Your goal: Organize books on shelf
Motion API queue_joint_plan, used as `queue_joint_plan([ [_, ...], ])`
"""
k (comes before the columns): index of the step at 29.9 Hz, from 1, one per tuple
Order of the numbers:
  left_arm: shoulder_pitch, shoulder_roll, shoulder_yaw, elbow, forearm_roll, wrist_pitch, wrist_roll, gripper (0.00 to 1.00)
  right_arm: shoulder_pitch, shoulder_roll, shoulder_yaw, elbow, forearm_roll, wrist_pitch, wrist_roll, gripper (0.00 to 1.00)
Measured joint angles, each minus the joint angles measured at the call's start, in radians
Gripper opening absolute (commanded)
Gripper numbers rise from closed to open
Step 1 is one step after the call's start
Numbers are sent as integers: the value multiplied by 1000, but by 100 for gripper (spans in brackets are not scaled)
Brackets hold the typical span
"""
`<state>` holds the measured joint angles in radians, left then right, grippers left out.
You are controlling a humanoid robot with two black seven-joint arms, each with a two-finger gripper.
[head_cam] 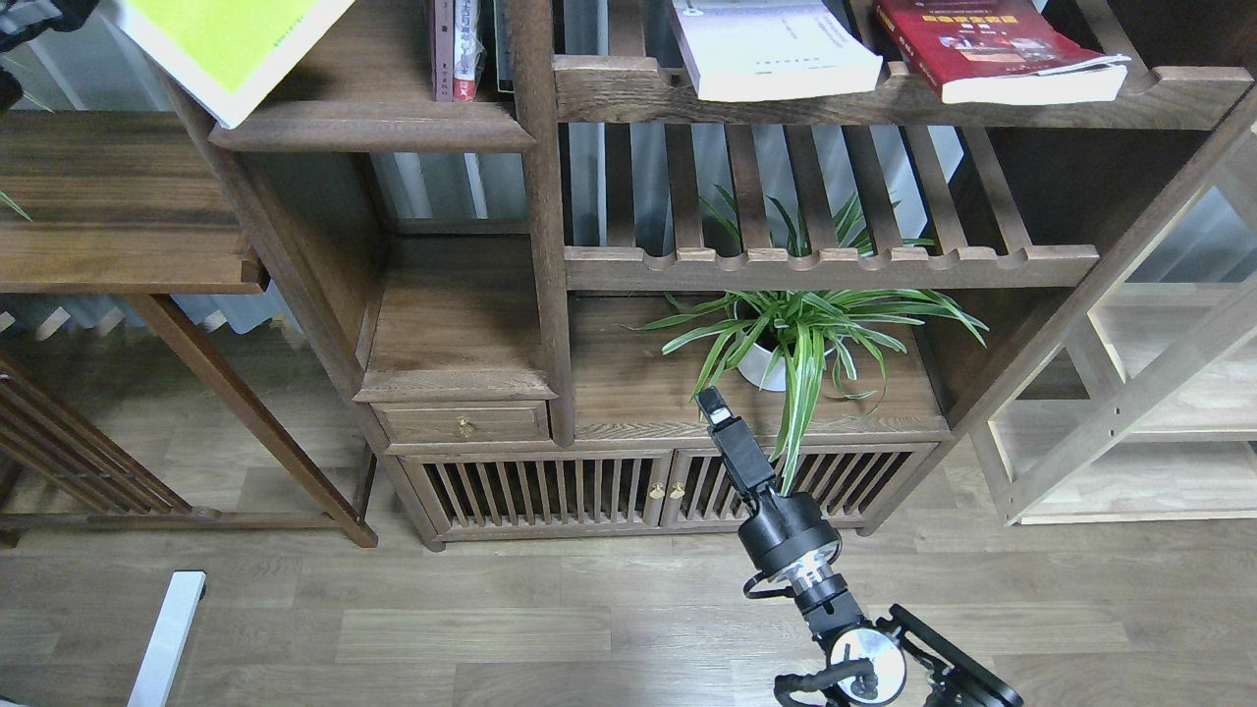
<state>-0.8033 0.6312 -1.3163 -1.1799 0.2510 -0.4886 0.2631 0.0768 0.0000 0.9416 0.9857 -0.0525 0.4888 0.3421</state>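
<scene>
The left end effector is showing only as a dark shape at the top-left corner of the head view, against the far corner of the yellow-green book. Whether its fingers are pinching the cover cannot be told, though the book's raised, tilted pose suggests it is being carried there. The book is hanging slantwise over the left end of the dark shelf, its lowest white corner at or just above the rounded front edge, with much of its body overhanging to the left of the shelf.

To the right of the yellow-green book, a few upright books are standing against the bookcase post. Further right, the white book and the red book are lying flat on a slatted rack, both projecting past its front rail.

The right end effector is sitting low, well below and to the right of the yellow-green book, near the potted plant, holding nothing; seen narrow-on, its finger spacing cannot be told.

Risks, by judgement: the book's low corner may be catching on the moulded edge as it advances, twisting it in the grip. If released this far left, it would likely be tipping off the shelf end. Pushed too far right, it could be knocking the upright books.
</scene>
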Motion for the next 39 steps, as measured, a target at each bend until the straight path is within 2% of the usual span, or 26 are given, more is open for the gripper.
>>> queue_joint_plan([
  [8,-57,-49,14,43,83,0,1,0,-2,0,-20,4,-7,0,-1,99],
  [17,-168,-83,115,158,102,0,1,0,3,0,-46,6,-7,0,-2,99],
  [39,-236,-73,174,149,163,0,0,0,9,0,-176,1,-6,0,0,99],
])
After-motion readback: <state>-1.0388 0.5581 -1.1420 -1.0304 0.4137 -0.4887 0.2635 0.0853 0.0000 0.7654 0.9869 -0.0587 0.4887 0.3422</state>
